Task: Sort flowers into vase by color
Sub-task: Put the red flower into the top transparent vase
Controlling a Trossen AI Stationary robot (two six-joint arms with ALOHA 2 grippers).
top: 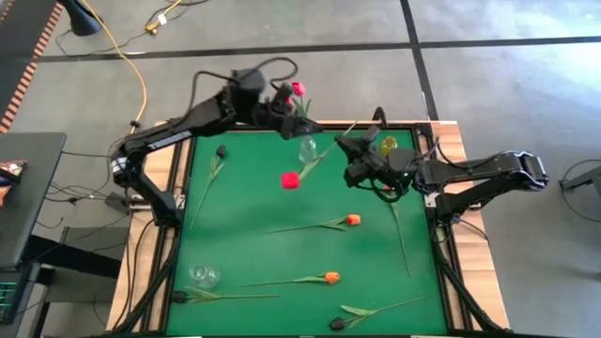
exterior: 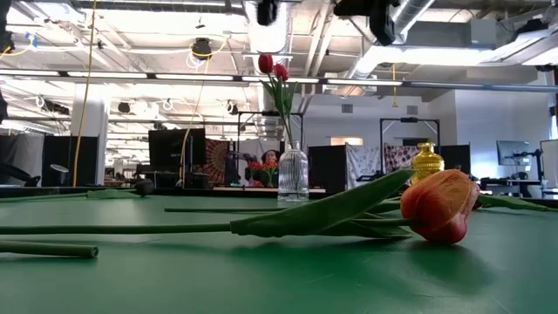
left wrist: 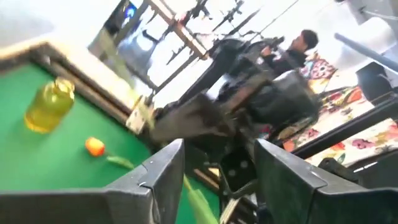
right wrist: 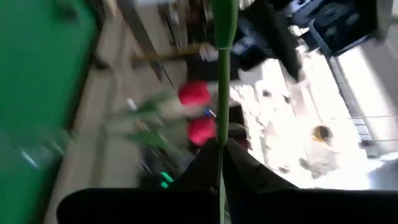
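Note:
A clear glass vase [top: 308, 148] [exterior: 292, 174] stands near the table's far edge, and a yellow vase [top: 387, 145] stands to its right. Two red tulip heads show above the clear vase in the low view [exterior: 266, 63] [exterior: 281, 71]. My left gripper [top: 285, 111] [left wrist: 221, 168] hangs open over the far edge. A green stem [left wrist: 193, 199] passes between its fingers, and a red head [top: 299, 89] is beside it. I cannot tell whether that stem touches a finger. My right gripper [top: 349, 150] [right wrist: 221, 165] is shut on the stem of a second red tulip [top: 290, 180]. My right gripper pinches the thin green stem [right wrist: 221, 140] of the red tulip between its two fingers. It comes in from the table's right, and the fingers lie across the stem. The tulip is lifted clear of the table. Its stem runs slanting from the free end [top: 354, 126] to the head.
Orange tulips [top: 353, 220] [top: 331, 278] and dark ones [top: 221, 150] [top: 338, 324] [top: 178, 297] lie on the green table. Another tulip [top: 399, 230] lies below the right arm. A second clear vase [top: 202, 275] lies near the left edge. An orange tulip [exterior: 440, 205] fills the low view's foreground.

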